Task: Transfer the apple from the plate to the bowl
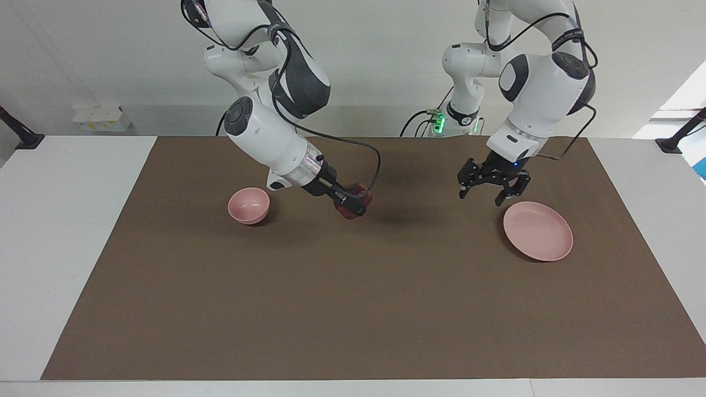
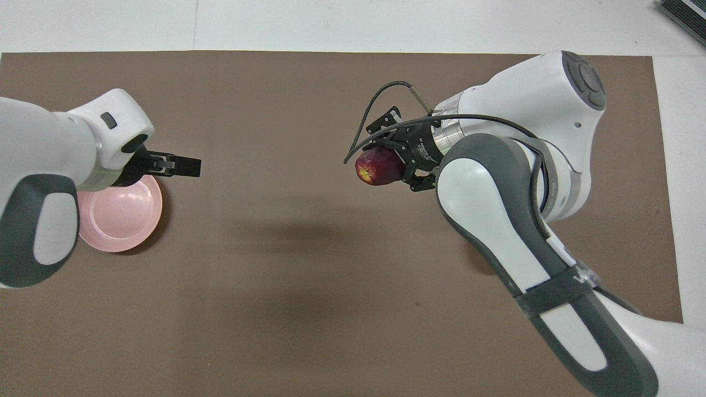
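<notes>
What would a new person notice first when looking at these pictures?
First, the right gripper holds the dark red apple in the air over the brown mat, between the bowl and the plate. The left gripper hangs open beside the bare pink plate.

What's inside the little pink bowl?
Nothing shows inside the bowl in the facing view, though its near wall hides part of the bottom. In the overhead view the right arm covers it. The apple is in the right gripper, over the mat beside the bowl.
</notes>
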Robot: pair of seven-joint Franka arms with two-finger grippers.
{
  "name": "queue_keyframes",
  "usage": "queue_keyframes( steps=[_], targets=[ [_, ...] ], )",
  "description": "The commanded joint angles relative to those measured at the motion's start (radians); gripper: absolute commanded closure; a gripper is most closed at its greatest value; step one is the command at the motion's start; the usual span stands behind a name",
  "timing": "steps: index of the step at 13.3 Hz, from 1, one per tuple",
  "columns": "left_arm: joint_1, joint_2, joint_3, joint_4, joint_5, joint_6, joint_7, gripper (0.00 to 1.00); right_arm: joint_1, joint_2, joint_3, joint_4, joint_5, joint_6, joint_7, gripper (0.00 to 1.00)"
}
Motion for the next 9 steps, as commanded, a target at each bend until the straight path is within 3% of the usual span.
queue_keyframes(
  steps=[1, 5, 9],
  targets=[
    [0.018, 0.026, -0.004, 0.192, 0.048, -0.204, 0.007, 0.0, -0.021, -0.02, 0.005, 0.011, -0.126, -0.042, -0.143, 0.73],
    [0.016, 0.012, 0.043, 0.335, 0.048, -0.451, 0.019, 0.0, -0.049, -0.035, 0.005, 0.001, -0.324, -0.086, -0.38, 0.73],
    [0.016, -0.028, 0.077, 0.366, 0.044, -0.542, 0.031, 0.0, -0.083, -0.083, 0.004, -0.075, -0.55, -0.12, -0.605, 0.74]
  ],
)
